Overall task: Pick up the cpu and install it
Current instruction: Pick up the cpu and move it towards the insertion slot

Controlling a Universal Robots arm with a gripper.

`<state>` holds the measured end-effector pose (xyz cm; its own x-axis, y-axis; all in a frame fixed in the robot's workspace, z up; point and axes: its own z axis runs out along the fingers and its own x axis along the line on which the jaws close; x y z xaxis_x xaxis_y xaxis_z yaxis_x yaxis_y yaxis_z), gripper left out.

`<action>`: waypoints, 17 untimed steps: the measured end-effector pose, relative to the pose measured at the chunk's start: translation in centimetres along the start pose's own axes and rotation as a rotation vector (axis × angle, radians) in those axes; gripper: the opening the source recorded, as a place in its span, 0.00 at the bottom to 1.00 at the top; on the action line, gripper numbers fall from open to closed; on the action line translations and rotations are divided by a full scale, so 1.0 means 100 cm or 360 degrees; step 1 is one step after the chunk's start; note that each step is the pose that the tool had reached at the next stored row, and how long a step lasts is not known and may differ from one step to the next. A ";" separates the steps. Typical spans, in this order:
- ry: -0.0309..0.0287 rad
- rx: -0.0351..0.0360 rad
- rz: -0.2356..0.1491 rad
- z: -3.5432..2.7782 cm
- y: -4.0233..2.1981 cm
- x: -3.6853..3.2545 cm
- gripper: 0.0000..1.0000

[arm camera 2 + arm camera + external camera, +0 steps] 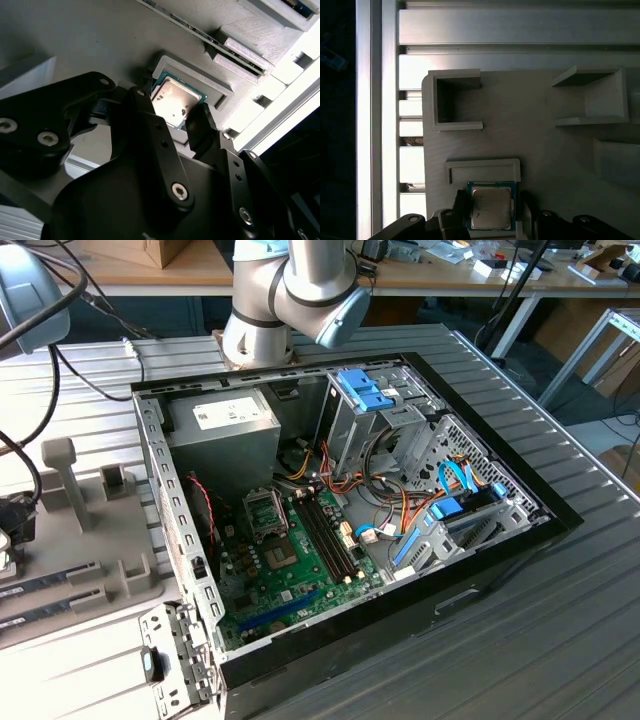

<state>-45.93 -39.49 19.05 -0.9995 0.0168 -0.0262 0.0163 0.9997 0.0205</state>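
On the grey tray (545, 130): cpu (490, 209) is laid flat in its recess.
End effector (171, 108): held parted astride the cpu, nothing gripped.

Ribbed grey metal table (560, 640), cluttered wooden workbench (190, 280) behind — dark floor (560, 380) beyond, uneven light

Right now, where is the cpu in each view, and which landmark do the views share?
First wrist view: the cpu sits in a square pocket of the grey tray.
Second wrist view: the cpu lies in that same pocket, silver top showing.
Exterior view: the grey tray lies at the exterior view's left, beside the computer case.
Shared landmark: the grey tray.
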 end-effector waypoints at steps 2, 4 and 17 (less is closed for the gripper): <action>0.00006 -0.0002 0.0000 -0.0002 0.0000 0.0000 0.52; 0.00006 -0.0003 0.0000 -0.0002 0.0000 0.0000 0.52; -0.00006 -0.0007 0.0000 0.0049 -0.0001 0.0001 0.53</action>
<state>-45.93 -39.49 18.56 -0.9995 0.0169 -0.0266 0.0163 0.9996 0.0247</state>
